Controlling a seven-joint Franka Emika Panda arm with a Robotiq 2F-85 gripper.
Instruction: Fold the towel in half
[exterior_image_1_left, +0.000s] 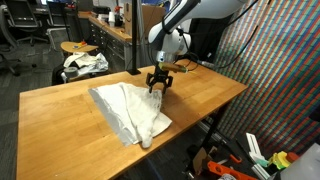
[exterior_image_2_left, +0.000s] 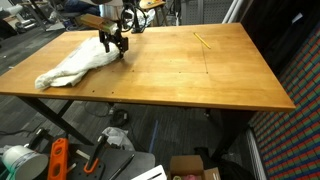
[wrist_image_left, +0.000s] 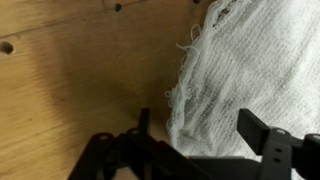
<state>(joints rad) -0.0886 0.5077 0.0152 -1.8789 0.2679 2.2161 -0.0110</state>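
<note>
**Exterior view.** The large, thin, off-white cloth towel (exterior_image_1_left: 130, 108) lies rumpled on the long wooden plank table (exterior_image_1_left: 60, 115). It is bunched, not spread flat. The black 2-finger claw (exterior_image_1_left: 158, 88) is down at the towel's far corner, on the robot's side. The cloth's long axis runs away from the claw toward the table's near edge. There is only 1 arm, so no choice of reach.

**Exterior view.** The towel (exterior_image_2_left: 75, 62) trails from the claw (exterior_image_2_left: 113, 45) out toward 1 end of the table (exterior_image_2_left: 200, 75). A thin yellow stick (exterior_image_2_left: 203, 40) (a pencil, perhaps) lies well apart.

**Wrist view.** The claw (wrist_image_left: 195, 120) is spread wide and grips nothing. The towel's (wrist_image_left: 250, 60) frayed hem lies between its 2 fingers, with bare wood on the other side of the hem. This view shows the edge inside the jaws. We judge the next move is a pinch on that hem.
</note>
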